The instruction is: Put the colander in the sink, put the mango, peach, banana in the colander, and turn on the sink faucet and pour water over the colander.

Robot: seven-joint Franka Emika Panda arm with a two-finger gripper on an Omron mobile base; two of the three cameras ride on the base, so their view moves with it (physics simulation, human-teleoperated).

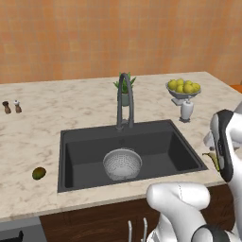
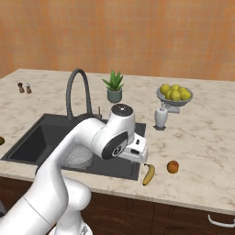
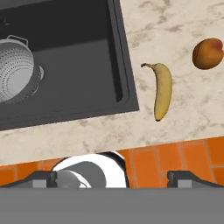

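The round silver-grey metal colander full of tiny holes sits inside the dark sink. I see the small curved yellow banana on the pale stone table, beside the round orange peach. My tool is wide open.

This is a rendered home kitchen. A pale marble-look counter holds a dark sink with a gooseneck faucet, backed by an orange tiled wall. A fruit bowl, soap dispenser, potted plant and salt and pepper shakers stand on it.
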